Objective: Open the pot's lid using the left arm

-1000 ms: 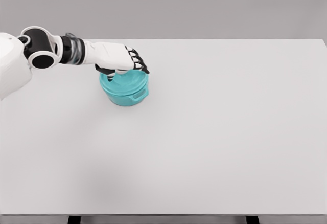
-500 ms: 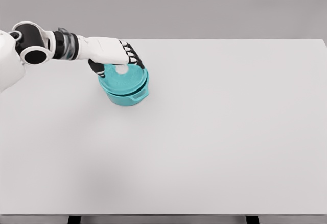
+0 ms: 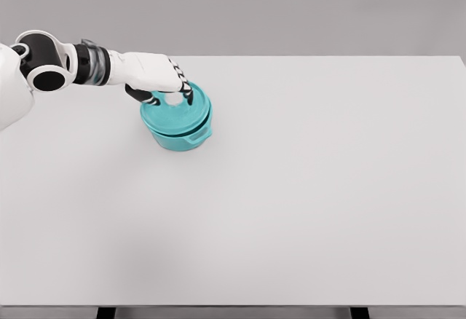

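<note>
Now closing on the knob: lid not yet lifted

Broad white desk (image 3: 306, 202) spreading away to the right of and below the hand, bare apart from the pot; dark legs just visible at its near edge. Plain grey wall behind, featureless.

Left arm (image 3: 51, 68) reaching in from the picture's left, white with black joints. Right arm not in view.

Teal pot (image 3: 177, 126) directly under the hand, standing upright on the desk near its far left part. Lid (image 3: 171, 115) seated on the rim, apparently level.

Left hand (image 3: 166, 86) poised over the lid's centre, fingers (image 3: 186, 92) curled downward and gathered round the small pale knob, thumb opposed on the near-left side. Half a second back, fingers lay flatter across the far edge of the lid with the knob showing beneath; now drawn in tighter and tipped down onto it. Probably a pinch grip just forming on the knob, though actual contact too small to confirm. Lid unmoved between frames, so opening yet to begin; upward lift likely next.
</note>
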You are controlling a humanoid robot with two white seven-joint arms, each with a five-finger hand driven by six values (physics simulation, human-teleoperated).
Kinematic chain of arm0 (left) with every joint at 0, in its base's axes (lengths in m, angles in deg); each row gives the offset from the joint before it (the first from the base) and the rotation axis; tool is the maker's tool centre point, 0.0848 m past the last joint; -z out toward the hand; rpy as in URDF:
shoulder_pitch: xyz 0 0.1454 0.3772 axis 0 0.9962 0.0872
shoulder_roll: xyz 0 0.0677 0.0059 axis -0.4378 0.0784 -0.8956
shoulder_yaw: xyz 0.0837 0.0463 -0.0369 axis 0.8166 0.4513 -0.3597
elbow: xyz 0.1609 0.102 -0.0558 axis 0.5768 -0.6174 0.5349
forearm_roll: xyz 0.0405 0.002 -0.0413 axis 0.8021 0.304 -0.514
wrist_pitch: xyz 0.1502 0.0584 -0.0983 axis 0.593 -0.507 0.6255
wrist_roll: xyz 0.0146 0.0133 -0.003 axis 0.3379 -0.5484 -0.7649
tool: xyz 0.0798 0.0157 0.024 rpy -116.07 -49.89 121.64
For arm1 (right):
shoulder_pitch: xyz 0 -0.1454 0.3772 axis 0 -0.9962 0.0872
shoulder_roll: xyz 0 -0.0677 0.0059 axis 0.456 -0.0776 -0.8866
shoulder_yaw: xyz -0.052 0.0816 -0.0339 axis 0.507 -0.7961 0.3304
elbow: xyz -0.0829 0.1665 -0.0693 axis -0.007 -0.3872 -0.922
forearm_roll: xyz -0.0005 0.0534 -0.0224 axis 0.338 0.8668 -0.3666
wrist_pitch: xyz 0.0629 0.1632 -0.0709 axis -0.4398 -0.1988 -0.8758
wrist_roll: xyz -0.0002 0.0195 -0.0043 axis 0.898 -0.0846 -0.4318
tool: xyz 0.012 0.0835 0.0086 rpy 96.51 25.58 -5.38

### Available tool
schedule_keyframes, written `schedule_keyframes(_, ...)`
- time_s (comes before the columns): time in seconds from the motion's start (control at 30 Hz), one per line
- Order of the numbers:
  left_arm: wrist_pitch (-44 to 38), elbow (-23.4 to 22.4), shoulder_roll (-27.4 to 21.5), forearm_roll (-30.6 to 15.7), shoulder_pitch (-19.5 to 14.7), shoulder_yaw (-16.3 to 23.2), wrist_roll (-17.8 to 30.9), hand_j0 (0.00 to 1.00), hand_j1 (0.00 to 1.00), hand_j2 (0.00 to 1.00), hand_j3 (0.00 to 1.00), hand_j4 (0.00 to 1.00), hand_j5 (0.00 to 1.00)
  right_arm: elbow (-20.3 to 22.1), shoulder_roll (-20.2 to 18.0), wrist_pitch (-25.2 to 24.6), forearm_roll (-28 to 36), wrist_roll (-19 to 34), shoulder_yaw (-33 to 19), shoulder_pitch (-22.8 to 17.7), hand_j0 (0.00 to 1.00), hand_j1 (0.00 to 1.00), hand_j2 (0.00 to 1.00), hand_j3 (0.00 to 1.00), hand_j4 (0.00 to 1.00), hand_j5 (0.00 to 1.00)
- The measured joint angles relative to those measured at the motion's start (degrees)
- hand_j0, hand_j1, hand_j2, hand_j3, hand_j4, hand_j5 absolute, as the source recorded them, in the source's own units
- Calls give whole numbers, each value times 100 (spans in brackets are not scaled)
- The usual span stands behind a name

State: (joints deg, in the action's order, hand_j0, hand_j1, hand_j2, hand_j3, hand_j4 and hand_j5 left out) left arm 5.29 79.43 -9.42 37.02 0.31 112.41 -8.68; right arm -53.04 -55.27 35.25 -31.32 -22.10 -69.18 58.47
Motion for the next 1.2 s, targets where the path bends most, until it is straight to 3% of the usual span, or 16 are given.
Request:
schedule_keyframes(0.4, 0, 9, -60, -98, -18, -17, 1, 56, 56, 56, 56, 56, 56, 0, 0, 0, 0, 1, 0, 0, 100, 100, 100, 100, 100, 100)
schedule_keyframes(0.87, 2, 7, -1104, -358, 44, -216, 3, 54, 54, 54, 54, 54, 54, 0, 0, 0, 0, -1, 0, 0, 100, 100, 100, 100, 100, 100)
schedule_keyframes(1.2, 2, -328, -1433, -297, 220, -221, 40, 55, 55, 55, 55, 55, 55, 0, 0, 0, 0, -1, 0, 0, 100, 100, 100, 100, 100, 100)
